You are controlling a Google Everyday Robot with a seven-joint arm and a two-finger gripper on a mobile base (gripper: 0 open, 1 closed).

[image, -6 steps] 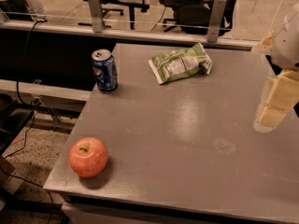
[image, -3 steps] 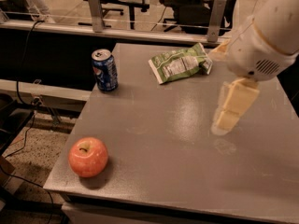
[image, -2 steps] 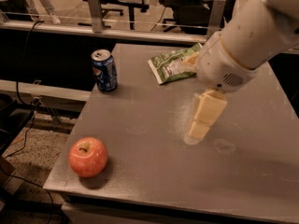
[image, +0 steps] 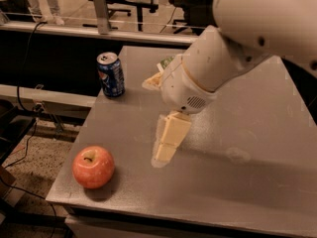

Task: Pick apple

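The apple [image: 93, 166], red-orange with a short dark stem, sits on the grey table [image: 247, 182] near its front left corner. My gripper [image: 166, 150] hangs from the big white arm [image: 233, 48] over the table, pointing down, its cream tip well above the surface. It is to the right of the apple, about an apple's width away, and is not touching it. It holds nothing that I can see.
A blue soda can [image: 111, 74] stands upright near the table's left edge, behind the apple. A green snack bag [image: 166, 62] lies at the back, mostly hidden by the arm. Beyond the table's left edge are the floor and cables. Office chairs stand at the back.
The arm has swung from the table's right side leftward and toward the front. The gripper now hangs close to the apple. The apple and can have not moved.
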